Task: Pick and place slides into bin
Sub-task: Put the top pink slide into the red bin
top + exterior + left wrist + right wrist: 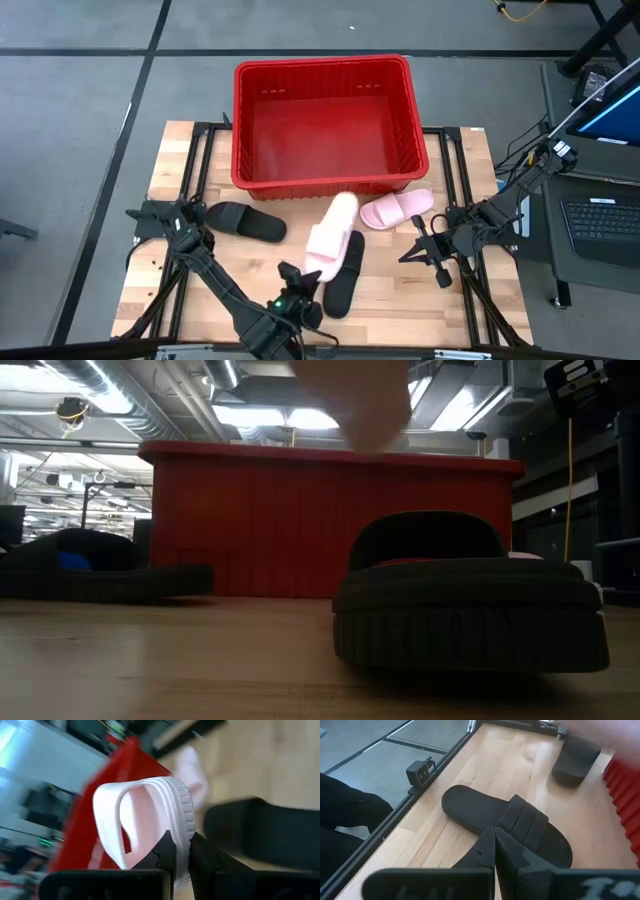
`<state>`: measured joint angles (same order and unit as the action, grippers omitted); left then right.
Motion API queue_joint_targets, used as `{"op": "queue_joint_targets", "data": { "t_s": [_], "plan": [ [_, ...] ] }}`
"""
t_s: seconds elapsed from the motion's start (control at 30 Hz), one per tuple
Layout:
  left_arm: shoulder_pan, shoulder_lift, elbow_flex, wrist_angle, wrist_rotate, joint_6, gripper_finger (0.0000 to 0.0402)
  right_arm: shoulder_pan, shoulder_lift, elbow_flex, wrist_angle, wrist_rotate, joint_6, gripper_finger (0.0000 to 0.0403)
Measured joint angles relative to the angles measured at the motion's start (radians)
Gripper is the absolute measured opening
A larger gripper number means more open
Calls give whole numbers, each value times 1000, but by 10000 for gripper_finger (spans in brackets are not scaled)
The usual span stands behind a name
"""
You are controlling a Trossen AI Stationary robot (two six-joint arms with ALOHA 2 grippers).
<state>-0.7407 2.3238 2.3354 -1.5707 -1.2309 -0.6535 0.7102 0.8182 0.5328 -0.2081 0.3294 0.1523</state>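
The red bin (325,125) stands at the table's far middle. My left gripper (303,280) is shut on a pale pink slide (332,232), which hangs in the air over a black slide (345,272) lying flat on its sole. A second black slide (245,220) lies at the left. A second pink slide (397,208) lies by the bin's near right corner. My right gripper (432,252) waits shut at the right; in its wrist view its fingers (495,847) point at the nearer black slide (520,827) and hold nothing. My left gripper pinches the pink slide's sole (180,847) between its two fingers, at the end toward the table's near edge. The fingers come from the near side, slanting slightly down. The slide is lifted clear and held roughly level, strap (107,820) up, its free end toward the bin.
The table's wooden top (180,260) is bare at the near left. Black frame rails (465,180) run along its sides. In the low view the nearer black slide (470,600) fills the foreground in front of the bin (250,520). A laptop (600,215) sits off the table's right.
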Motion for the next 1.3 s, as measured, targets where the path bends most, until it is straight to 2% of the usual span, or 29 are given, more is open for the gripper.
{"op": "queue_joint_targets", "data": {
  "t_s": [0.17,0.37,0.57,0.7,0.87,0.93,1.13,1.3],
  "plan": [
    [25,-2,0,0,-137,107,23,0,0,0,0,0,-1,5],
    [69,-27,0,2,-173,107,23,0,0,0,19,7,-20,5],
    [131,-81,0,0,-180,196,23,-2,0,1,186,184,-112,5],
    [189,-137,0,0,-164,267,23,-4,0,1,242,199,-186,5],
    [286,-196,0,0,-138,404,23,-52,-1,1,294,383,-193,5],
    [335,-216,0,0,-101,468,23,-86,-3,1,297,419,-217,5],
    [505,-243,-1,-1,-30,617,23,-156,-29,1,280,425,-276,5],
    [626,-246,-4,0,39,646,23,-171,-81,1,236,425,-293,5]
  ]
}}
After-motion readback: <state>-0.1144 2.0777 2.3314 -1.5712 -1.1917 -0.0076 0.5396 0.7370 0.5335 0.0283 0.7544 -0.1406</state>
